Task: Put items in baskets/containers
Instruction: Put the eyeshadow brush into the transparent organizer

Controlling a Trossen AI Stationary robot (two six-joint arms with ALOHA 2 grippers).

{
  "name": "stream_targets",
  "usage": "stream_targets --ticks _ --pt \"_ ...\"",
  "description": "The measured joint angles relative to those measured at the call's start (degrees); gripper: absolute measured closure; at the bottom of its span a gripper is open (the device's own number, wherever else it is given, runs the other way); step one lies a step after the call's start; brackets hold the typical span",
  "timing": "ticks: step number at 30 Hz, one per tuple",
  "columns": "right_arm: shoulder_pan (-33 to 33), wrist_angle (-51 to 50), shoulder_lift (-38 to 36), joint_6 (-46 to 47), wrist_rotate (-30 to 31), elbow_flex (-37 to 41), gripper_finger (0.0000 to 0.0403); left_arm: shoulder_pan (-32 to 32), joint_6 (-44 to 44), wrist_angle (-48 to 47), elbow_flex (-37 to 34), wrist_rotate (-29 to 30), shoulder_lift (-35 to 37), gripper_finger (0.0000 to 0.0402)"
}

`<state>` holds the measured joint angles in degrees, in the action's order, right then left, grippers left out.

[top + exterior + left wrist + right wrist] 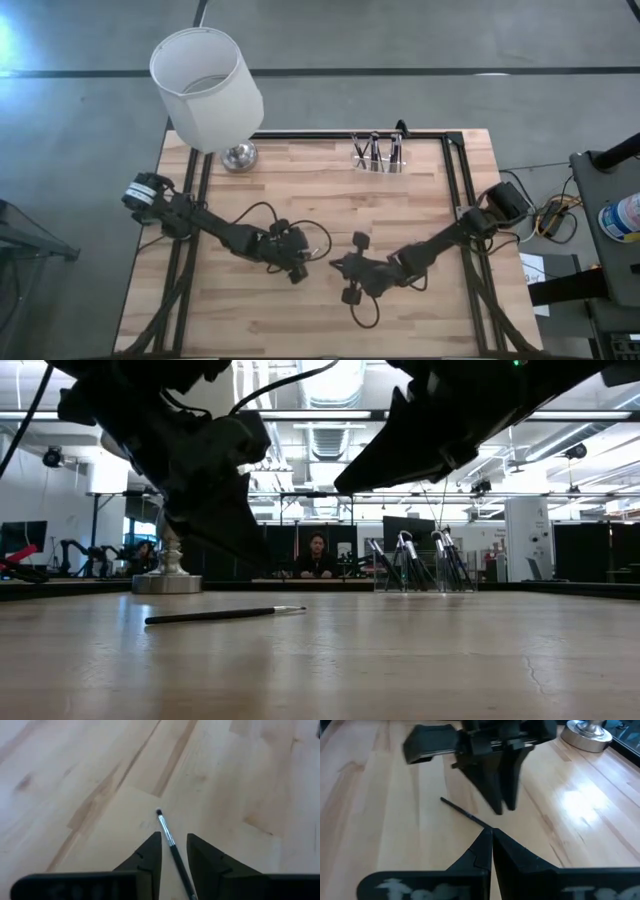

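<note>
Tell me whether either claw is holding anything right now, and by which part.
Nothing is held. The brush lies flat on the table between the left claw's parted fingers; the right claw is shut and empty.

One brush (167, 836) lies on the table (420, 200) (between both claws).

brush (172, 851) handle cut off, holder (378, 160) contents too small

Lighting even and bright; you get daylight-white wood on the surface (420, 210) in the high view. Low view: ceiling strip lights (330, 415) across the top of the frame backlight the arms, which read as near-black silhouettes, blurred at close range. Right wrist view: broad glare patch (575, 802) at right of centre. Left wrist view: soft focus, faint shadows.
</note>
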<state>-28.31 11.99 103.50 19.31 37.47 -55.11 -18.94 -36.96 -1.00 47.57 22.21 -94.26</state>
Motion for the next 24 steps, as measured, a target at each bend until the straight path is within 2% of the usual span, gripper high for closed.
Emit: stream_targets --ticks 8,13,20,24 --pt "-2.43 0.00 0.00 0.28 0.05 0.02 0.0394 0.21 1.95 1.15 0.11 1.74 -0.15 0.0315" --pt "-3.54 -0.01 0.00 0.66 0.22 0.04 0.0394 0.88 2.71 0.87 2.18 0.79 -3.53 0.0314" --pt "-4.66 -0.09 0.00 0.56 1.56 0.06 0.0394 2.30 5.36 -7.13 8.90 1.07 -9.22 0.0314" --pt "-4.97 -0.26 0.00 0.46 1.60 0.06 0.0394 3.07 5.65 -8.51 10.22 1.15 -11.09 0.0314"
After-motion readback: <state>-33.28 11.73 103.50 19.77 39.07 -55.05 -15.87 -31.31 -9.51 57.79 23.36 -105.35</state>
